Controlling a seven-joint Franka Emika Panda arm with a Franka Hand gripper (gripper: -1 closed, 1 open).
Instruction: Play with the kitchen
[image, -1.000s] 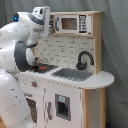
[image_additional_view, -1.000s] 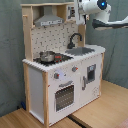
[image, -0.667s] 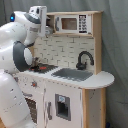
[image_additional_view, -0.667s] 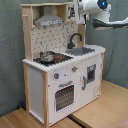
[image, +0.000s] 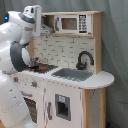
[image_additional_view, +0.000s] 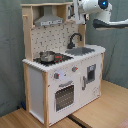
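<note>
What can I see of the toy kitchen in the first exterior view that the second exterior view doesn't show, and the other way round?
Only the first exterior view shows the toy microwave on the upper shelf. Only the second exterior view shows the oven door head-on, the grey hood clearly and the wooden floor. Both exterior views share the black faucet, the sink and the robot arm.

arm (image_additional_view: 107, 15) cut off at second exterior view's right; jaws visible beside upper shelf
</note>
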